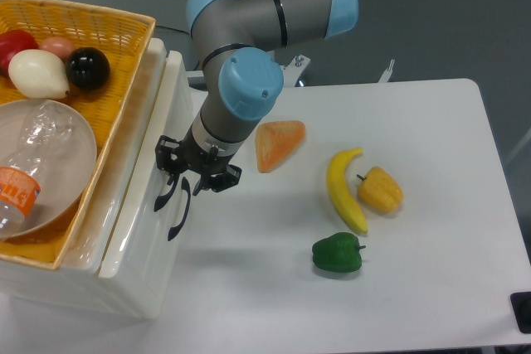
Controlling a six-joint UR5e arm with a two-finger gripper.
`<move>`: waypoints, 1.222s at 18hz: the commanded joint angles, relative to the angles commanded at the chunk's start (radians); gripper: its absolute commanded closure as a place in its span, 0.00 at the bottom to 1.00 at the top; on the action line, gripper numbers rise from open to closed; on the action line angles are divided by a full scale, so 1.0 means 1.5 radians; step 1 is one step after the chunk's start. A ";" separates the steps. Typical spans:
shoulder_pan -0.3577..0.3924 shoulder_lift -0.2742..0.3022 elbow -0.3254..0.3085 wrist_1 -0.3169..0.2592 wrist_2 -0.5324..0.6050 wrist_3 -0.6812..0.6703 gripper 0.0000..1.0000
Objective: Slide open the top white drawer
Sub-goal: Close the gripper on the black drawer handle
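I see the white table (431, 130) with the cabinet at its left edge, a yellow wicker basket (124, 55) on top, and the top white drawer (137, 221) directly beneath that basket. My gripper (192, 178) sits at the drawer's black handle (177, 209), fingers either side of it. I cannot tell whether they are clamped.

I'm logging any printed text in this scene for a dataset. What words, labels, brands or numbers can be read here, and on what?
No text can be read in this picture.
The clear plastic bottle in the yellow wicker basket carries an orange label with white marks, too small and blurred to read.
The robot arm, the gripper and the white cabinet show no lettering.
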 joint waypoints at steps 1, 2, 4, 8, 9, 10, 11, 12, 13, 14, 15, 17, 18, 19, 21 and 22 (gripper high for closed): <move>0.000 0.000 0.000 0.000 0.000 0.000 0.56; 0.000 0.000 0.000 0.000 0.000 0.000 0.56; 0.001 0.000 0.000 0.000 -0.001 0.000 0.57; 0.002 0.000 0.000 -0.001 -0.002 0.000 0.60; 0.002 0.001 0.000 0.000 -0.002 0.000 0.60; 0.002 0.001 0.000 -0.001 -0.002 0.000 0.61; 0.003 0.001 0.000 -0.001 -0.002 0.000 0.61; 0.003 0.002 0.000 -0.001 -0.004 0.000 0.61; 0.003 0.002 0.000 -0.001 -0.004 0.000 0.61; 0.003 0.002 0.000 -0.001 -0.005 0.000 0.62; 0.003 0.003 0.000 -0.001 -0.005 0.000 0.62; 0.003 0.003 0.000 -0.001 -0.005 0.000 0.62; 0.003 0.003 0.000 -0.001 -0.005 0.000 0.63; 0.003 0.003 0.000 -0.001 -0.005 0.000 0.63; 0.003 0.003 0.000 -0.001 -0.006 0.000 0.64; 0.003 0.003 0.000 -0.001 -0.006 0.000 0.65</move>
